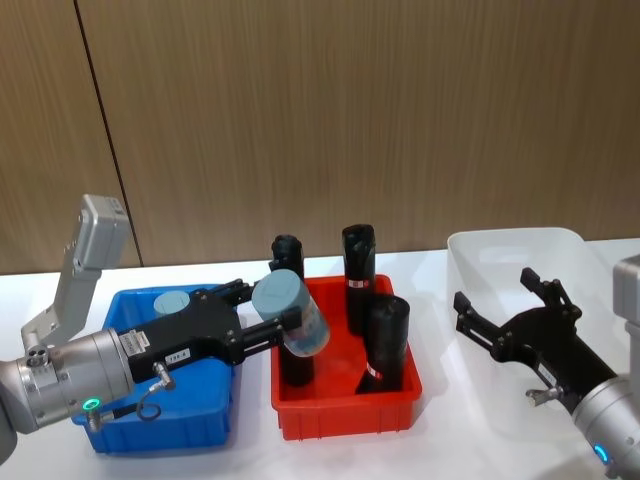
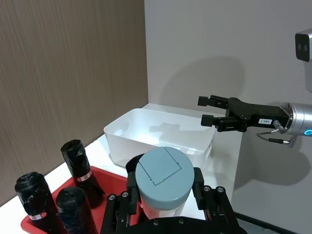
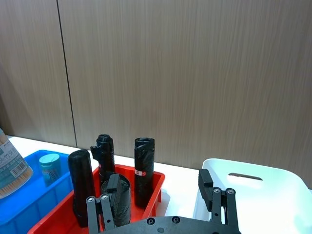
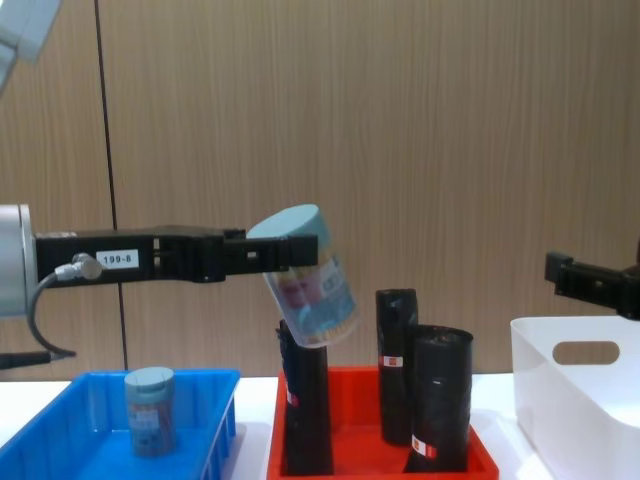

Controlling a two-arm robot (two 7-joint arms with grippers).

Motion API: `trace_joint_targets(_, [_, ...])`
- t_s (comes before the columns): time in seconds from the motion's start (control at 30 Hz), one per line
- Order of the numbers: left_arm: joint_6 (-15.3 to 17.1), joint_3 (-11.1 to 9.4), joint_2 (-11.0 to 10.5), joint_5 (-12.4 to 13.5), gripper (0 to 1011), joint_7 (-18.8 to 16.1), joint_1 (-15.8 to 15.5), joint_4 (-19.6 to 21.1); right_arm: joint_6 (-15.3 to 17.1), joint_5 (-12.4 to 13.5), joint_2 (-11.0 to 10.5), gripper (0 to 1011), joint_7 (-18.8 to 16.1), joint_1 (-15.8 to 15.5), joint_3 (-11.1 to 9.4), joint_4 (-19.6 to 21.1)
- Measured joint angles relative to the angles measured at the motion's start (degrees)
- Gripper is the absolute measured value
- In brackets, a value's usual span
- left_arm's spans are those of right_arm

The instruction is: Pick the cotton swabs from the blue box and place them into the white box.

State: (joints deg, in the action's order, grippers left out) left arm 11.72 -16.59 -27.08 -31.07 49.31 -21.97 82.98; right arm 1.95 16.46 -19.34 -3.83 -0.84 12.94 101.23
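The left gripper (image 1: 268, 318) is clamped on a jar of cotton swabs (image 4: 310, 275), its fingers closed against the sides just under the grey-blue lid, and it holds the jar tilted in the air above the left edge of the red tray (image 1: 345, 415), right over the nearest of the black rolls (image 1: 358, 270). In the chest view the jar's base hangs so close to that roll's top that we cannot tell whether they touch. We judge the carry toward the white box (image 1: 520, 245) to be the step in hand. To do it well, we would lift a little first and then cross the tray above the rolls (they stand tall enough to catch a low jar). The grip must stay firm, since a tilted jar held near its lid may slip. The right gripper (image 1: 497, 295) hangs wide open and empty over the white box's near-left corner, so the path must either meet it or pass clear of it. A second jar (image 1: 175, 300) stands upright near the far edge of the blue box (image 1: 160, 435). A tag (image 4: 118, 259) on the left gripper reads "199-8". The jar's pinkish label and the rolls' red-white stickers are too small for us to read.
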Motion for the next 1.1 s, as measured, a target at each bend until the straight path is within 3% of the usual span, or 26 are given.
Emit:
trace_joint_targets(0.5, [0.88,-0.17,-0.05,-1.51,660,0.00,-0.01,-0.65,0.47,0.38,-0.28,1002,-1.76,0.11,-0.15,0.12])
trace_joint_targets(1.1, [1.14,-0.24,-0.06,-2.02,659,-0.02,-0.01,-0.88,5.30,3.18,-2.69,1002,-13.76,1.89,-0.99,0.80])
